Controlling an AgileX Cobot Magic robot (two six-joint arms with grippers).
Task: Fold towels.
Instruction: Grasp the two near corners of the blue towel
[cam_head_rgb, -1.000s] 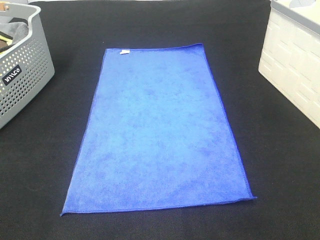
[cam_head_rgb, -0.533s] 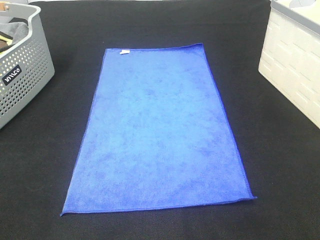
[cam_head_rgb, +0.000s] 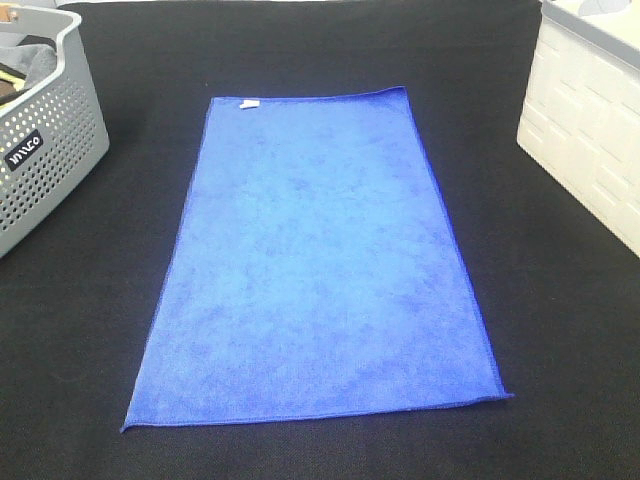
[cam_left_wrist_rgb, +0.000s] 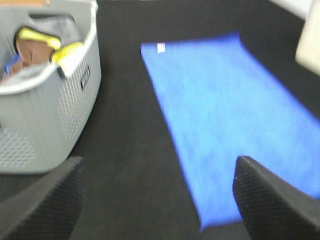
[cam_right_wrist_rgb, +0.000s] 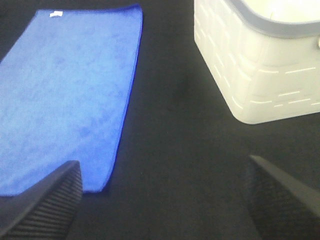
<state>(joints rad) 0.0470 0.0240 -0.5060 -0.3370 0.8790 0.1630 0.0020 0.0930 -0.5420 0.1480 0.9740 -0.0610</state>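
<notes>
Blue towel lies flat (tag at 11 o'clock), black table round every edge. Spread wide: left gripper, right gripper.

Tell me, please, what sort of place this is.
Most likely a test bench for laundry folding, not a home: a table covered in black cloth, one blue towel spread flat on it, a grey basket of mixed cloths at one side and a white bin at the other.

One blue towel, one grey basket and one white basket.
</notes>
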